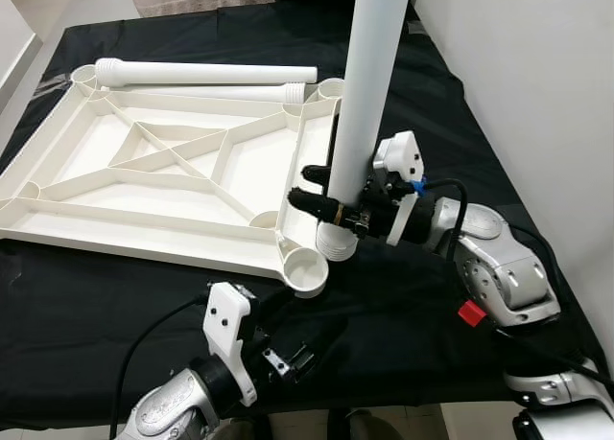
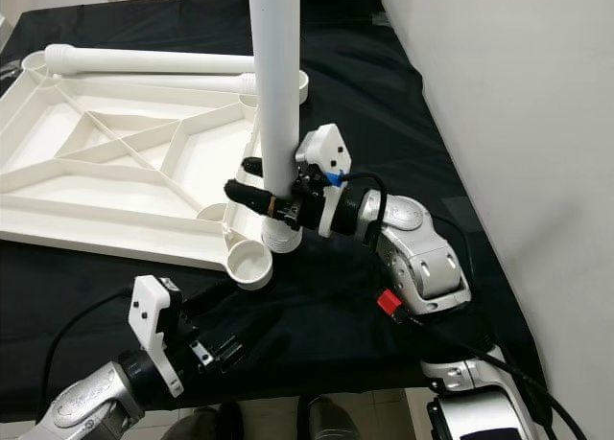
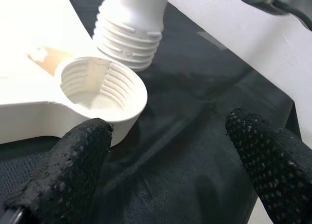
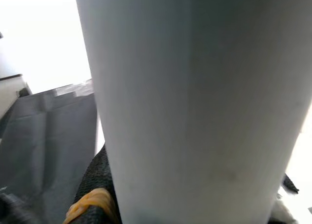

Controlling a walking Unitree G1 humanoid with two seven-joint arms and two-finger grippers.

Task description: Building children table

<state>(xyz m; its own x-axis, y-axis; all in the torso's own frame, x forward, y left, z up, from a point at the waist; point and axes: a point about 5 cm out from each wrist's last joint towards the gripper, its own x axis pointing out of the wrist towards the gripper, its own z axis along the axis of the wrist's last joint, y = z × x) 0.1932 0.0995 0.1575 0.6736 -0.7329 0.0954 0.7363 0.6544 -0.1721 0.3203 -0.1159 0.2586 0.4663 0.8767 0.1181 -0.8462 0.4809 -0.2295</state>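
The white tabletop lies upside down on a black cloth, ribs up, with a threaded socket at its near right corner. My right gripper is shut on a white leg and holds it upright. The leg's threaded end hangs just beside the socket and slightly above it, not inside it. My left gripper is open low at the front, its fingers apart, close to that corner. Two more legs lie along the tabletop's far edge.
The black cloth covers the work surface down to the front edge. A white wall stands close on the right. My right arm lies over the cloth's right side.
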